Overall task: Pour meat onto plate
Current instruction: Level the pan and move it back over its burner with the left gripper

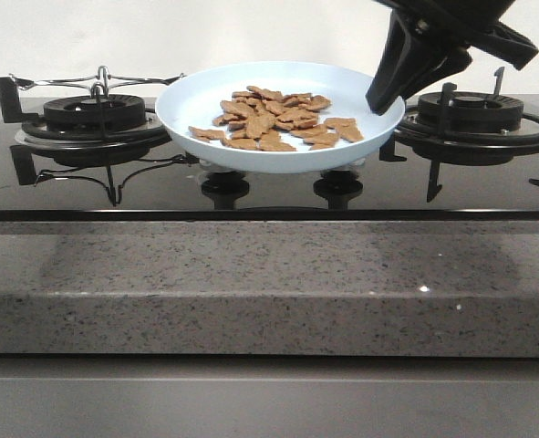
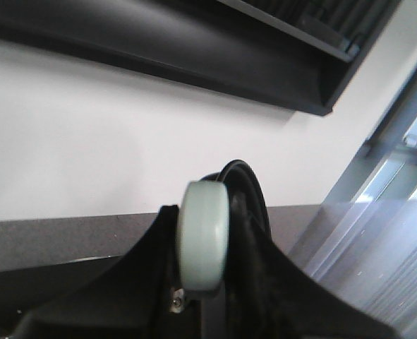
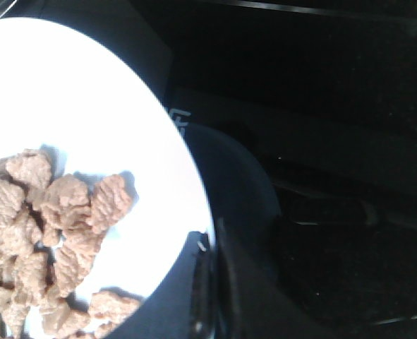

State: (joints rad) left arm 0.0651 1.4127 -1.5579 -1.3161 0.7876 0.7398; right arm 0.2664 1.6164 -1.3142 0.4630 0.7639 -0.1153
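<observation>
Flat, ragged light-brown meat (image 1: 276, 119) lay piled on the smooth, round pale blue plate (image 1: 196, 100) between the burners. The right tool (image 1: 385, 99) clenched the plate's rim; the left tool (image 2: 215, 282) gripped a pale rounded handle.

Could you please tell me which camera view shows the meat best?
The front view: the whole pile of meat lies on the plate. The right wrist view crops it at the edge; the left wrist view shows none.

Right gripper (image 1: 385, 99): glossy black plastic, long tapering fingers under a wider angular black housing.
Left gripper (image 2: 219, 247): matte black moulded body, sloping shoulders, one small silver screw (image 2: 176, 303) near its base.
Cables, markings: none discernible.
</observation>
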